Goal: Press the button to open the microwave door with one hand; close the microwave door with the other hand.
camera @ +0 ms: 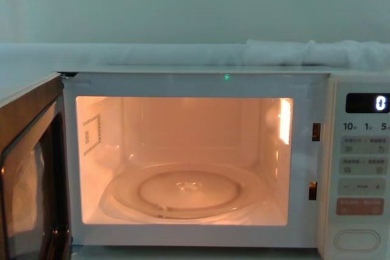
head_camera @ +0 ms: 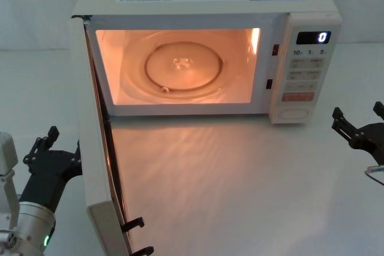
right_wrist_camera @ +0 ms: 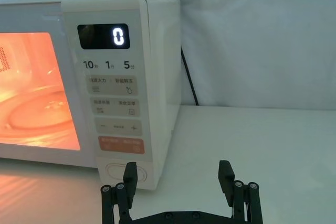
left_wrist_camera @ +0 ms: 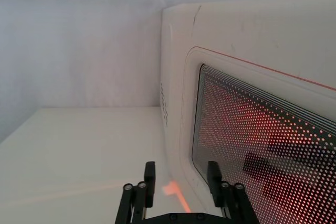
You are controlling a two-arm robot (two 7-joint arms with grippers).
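Observation:
The microwave door (head_camera: 90, 166) stands wide open, swung out toward me on the left; its dotted glass window (left_wrist_camera: 252, 145) glows red from the lit cavity. My left gripper (head_camera: 65, 142) is open just outside the door's outer face, low down, with one finger (left_wrist_camera: 212, 177) close to the door frame. I cannot tell whether it touches. The oval cream button (head_camera: 294, 113) sits at the bottom of the control panel, under the salmon key. My right gripper (head_camera: 357, 115) is open to the right of the panel, a short way in front of the button (right_wrist_camera: 115, 171), with nothing between its fingers.
The cavity is lit orange with a glass turntable (camera: 189, 190) inside. The display (right_wrist_camera: 118, 36) reads 0. Two black door latches (head_camera: 135, 223) jut from the door's inner edge. A white cloth backdrop and a black cable (right_wrist_camera: 188, 77) lie behind the microwave.

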